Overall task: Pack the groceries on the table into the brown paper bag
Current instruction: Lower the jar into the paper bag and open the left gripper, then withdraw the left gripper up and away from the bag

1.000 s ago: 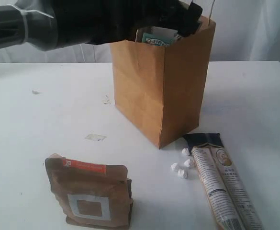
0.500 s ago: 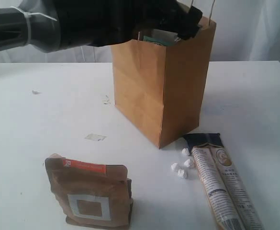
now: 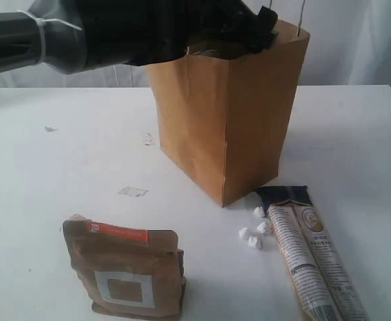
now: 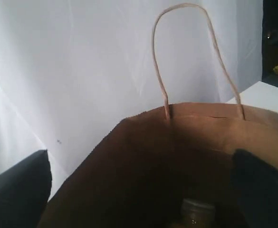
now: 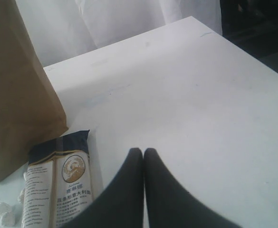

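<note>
The brown paper bag (image 3: 225, 120) stands mid-table, its string handle (image 4: 191, 52) upright. My left gripper (image 3: 238, 33) hangs in the bag's mouth, open, with one black finger (image 4: 17, 190) on each side and nothing between them (image 4: 141, 161). Deep in the dark bag a round jar lid (image 4: 196, 208) shows; which jar it is I cannot tell. The carton is hidden. The brown pouch with orange strip (image 3: 125, 271) stands near the front left. The long beige packet (image 3: 312, 257) lies right of the bag, also in the right wrist view (image 5: 58, 185). My right gripper (image 5: 143, 153) is shut and empty above the table (image 5: 200, 95).
Small white lumps (image 3: 252, 234) lie between the bag and the packet. A pale flat scrap (image 3: 133, 192) lies left of the bag. The table's far right edge (image 5: 253, 52) drops to a dark area. A white curtain hangs behind.
The carton that showed at the bag's mouth has sunk out of sight inside. The bag's top has shifted slightly to the right. The pouch and the packet have not moved.
</note>
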Action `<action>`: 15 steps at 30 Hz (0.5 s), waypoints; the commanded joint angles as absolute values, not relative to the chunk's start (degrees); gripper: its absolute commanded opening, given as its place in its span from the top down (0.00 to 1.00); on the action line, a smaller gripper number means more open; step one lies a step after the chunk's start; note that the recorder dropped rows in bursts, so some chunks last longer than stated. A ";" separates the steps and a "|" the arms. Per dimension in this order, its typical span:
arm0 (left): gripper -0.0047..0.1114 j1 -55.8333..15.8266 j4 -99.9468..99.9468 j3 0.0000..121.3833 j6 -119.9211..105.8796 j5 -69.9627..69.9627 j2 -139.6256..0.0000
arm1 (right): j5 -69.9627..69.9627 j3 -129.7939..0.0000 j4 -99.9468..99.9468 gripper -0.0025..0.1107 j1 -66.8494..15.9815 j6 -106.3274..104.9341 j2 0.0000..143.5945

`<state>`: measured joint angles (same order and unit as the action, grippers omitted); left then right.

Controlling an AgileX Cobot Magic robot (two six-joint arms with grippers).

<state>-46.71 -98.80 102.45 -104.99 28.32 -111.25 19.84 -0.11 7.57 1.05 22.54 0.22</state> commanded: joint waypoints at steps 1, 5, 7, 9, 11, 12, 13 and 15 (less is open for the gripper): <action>0.05 -46.92 -99.95 102.65 -103.90 28.75 -110.97 | 19.60 0.00 7.66 0.98 1.40 22.72 0.00; 0.05 -46.92 -99.95 102.65 -103.77 28.75 -110.97 | 19.60 0.00 7.66 0.98 1.40 22.72 0.00; 0.05 -46.92 -99.95 102.65 -103.75 28.77 -110.97 | 19.60 0.00 7.66 0.98 1.40 22.72 0.00; 0.05 -47.02 -99.95 102.75 -103.75 28.77 -110.86 | 19.60 0.00 7.66 0.98 1.40 22.72 0.00; 0.05 -47.12 -99.95 102.76 -103.75 28.88 -110.21 | 19.60 0.00 7.66 0.98 1.40 22.72 0.00; 0.05 -47.12 -99.95 102.76 -103.75 28.88 -109.86 | 19.60 0.00 7.66 0.98 1.40 22.72 0.00; 0.05 -47.24 -99.95 102.76 -103.75 28.88 -109.15 | 19.60 0.00 7.66 0.98 1.40 22.72 0.00; 0.05 -47.63 -99.95 102.76 -103.75 28.79 -107.77 | 19.60 0.00 7.66 0.98 1.40 22.72 0.00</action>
<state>-46.81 -98.80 102.45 -104.12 28.46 -110.56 19.84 -0.11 7.57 1.05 22.54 0.22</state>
